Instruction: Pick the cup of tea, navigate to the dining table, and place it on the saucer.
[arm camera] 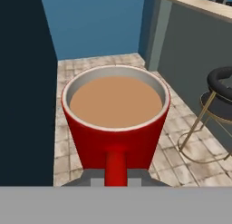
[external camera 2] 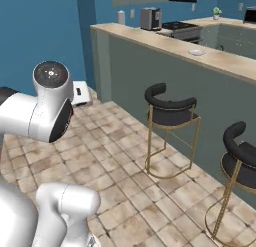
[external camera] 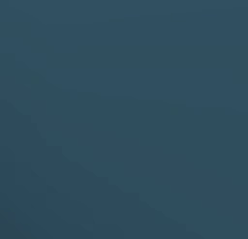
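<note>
Cup (arm camera: 115,128) right up close, brim-full of tea — jaws clenched on its handle, carried above the tiled floor (external camera 2: 115,156); saucer (external camera 2: 196,52) sits on the counter (external camera 2: 165,43) beyond two stools (external camera 2: 170,111).

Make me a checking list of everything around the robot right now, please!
Surface: long dining table with beige marbled top and grey-green sides, off to the right.
Job's things: glossy red mug of light brown tea, upright, handle toward the camera; small flat white saucer on the table top.
Clutter: grey boxy appliance and a small potted plant on the far counter.
Grippers: pincer shut on the mug's handle.
Cables: nothing seen.
Surroundings: tan tiled floor, blue wall, two black stools with gold legs beside the table.
</note>
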Motion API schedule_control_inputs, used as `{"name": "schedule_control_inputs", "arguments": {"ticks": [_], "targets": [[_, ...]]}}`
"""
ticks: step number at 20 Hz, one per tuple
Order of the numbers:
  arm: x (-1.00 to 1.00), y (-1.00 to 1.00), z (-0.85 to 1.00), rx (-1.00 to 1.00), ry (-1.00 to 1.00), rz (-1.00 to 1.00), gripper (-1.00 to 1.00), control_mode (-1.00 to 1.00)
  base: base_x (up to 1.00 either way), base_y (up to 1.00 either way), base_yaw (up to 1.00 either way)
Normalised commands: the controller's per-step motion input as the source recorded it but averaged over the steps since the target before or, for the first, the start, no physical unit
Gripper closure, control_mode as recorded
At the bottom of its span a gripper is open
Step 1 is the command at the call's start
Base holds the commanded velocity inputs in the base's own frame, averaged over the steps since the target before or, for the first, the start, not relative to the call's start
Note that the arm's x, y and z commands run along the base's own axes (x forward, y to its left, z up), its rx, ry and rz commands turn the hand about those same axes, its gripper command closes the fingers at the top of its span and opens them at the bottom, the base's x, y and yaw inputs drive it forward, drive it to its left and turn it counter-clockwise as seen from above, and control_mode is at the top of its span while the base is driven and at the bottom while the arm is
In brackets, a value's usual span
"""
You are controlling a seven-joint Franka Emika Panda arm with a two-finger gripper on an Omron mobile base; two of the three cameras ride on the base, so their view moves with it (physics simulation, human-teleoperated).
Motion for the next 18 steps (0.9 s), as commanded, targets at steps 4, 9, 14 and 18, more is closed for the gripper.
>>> {"name": "schedule_control_inputs", "arguments": {"ticks": [4, 9, 14, 18], "targets": [[0.0, 0.0, 0.0, 0.0, 0.0, 0.0, 1.0, 1.0, 1.0, 0.99, -0.38], [0.0, 0.0, 0.0, 0.0, 0.0, 0.0, 1.0, 1.0, 1.0, 1.0, -0.42], [0.0, 0.0, 0.0, 0.0, 0.0, 0.0, 1.0, 1.0, 1.0, 1.0, -0.42], [0.0, 0.0, 0.0, 0.0, 0.0, 0.0, 1.0, 1.0, 1.0, 0.97, -0.49]]}}
